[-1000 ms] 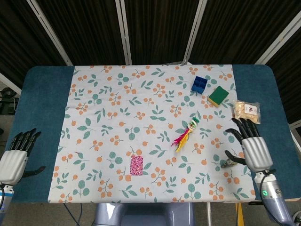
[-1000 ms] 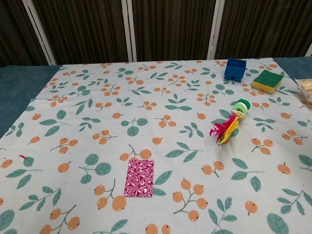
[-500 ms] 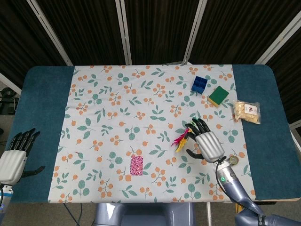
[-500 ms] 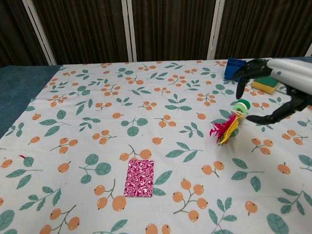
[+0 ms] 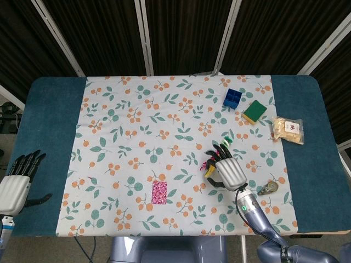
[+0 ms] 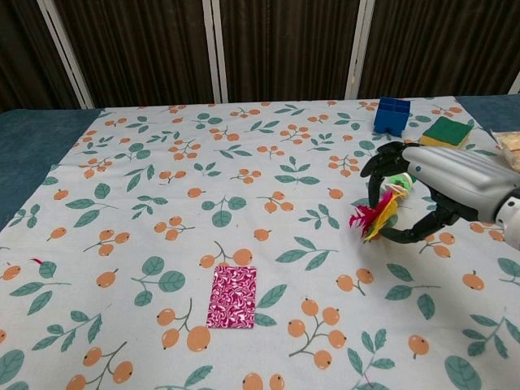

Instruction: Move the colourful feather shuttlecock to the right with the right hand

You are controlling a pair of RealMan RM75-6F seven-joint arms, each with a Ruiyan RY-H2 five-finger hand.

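Note:
The colourful feather shuttlecock (image 5: pixel 215 158) lies on the flowered cloth right of centre, with its green-and-white base (image 6: pixel 400 177) toward the far side and its pink and yellow feathers (image 6: pixel 373 218) toward me. My right hand (image 5: pixel 228 171) hovers over it from the near right. In the chest view the right hand (image 6: pixel 445 185) curves its fingers (image 6: pixel 375 171) over the base and its thumb (image 6: pixel 409 236) under the feathers, with gaps showing around the shuttlecock. My left hand (image 5: pixel 17 185) hangs with spread fingers off the table's near left corner, holding nothing.
A blue block (image 5: pixel 232 98), a green sponge (image 5: pixel 254 111) and a snack bag (image 5: pixel 288 129) lie at the far right. A small metal object (image 5: pixel 269 189) sits just right of the right hand. A pink patterned card (image 5: pixel 159 192) lies near the front middle.
My right hand has swept from the right edge leftward to the shuttlecock, and its fingers and thumb now curve around it. The shuttlecock and the left hand have stayed put.

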